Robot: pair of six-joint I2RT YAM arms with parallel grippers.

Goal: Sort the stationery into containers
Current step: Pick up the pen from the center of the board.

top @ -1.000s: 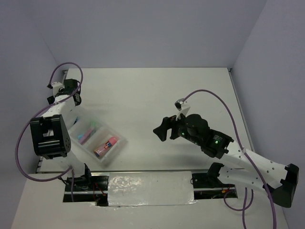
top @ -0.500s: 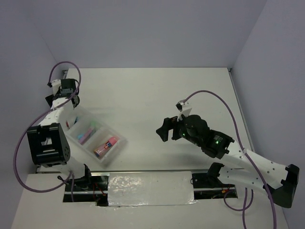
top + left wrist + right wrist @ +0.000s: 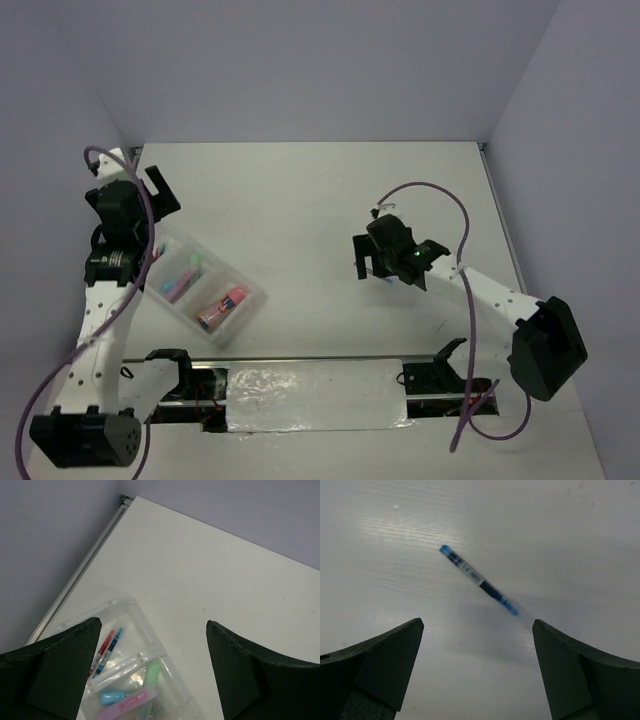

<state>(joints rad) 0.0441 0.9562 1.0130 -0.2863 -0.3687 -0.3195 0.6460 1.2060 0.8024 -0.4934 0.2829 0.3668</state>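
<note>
A blue pen (image 3: 479, 579) lies alone on the table (image 3: 580, 525), in the upper middle of the right wrist view. Its long axis slants from upper left to lower right. It sits just ahead of the right gripper (image 3: 477, 625), whose fingers are spread wide and empty to either side of it. The pen crosses the line between the fingertips at an angle, so the wrist will likely need to turn before closing.

The tray (image 3: 246, 281) is at the left of the top view, well apart from the pen. It already holds a red and a blue pen (image 3: 107, 650) in one compartment. The left gripper (image 3: 152, 625) hangs above the tray, also wide and empty. The right arm is clearly nearer the pen.
</note>
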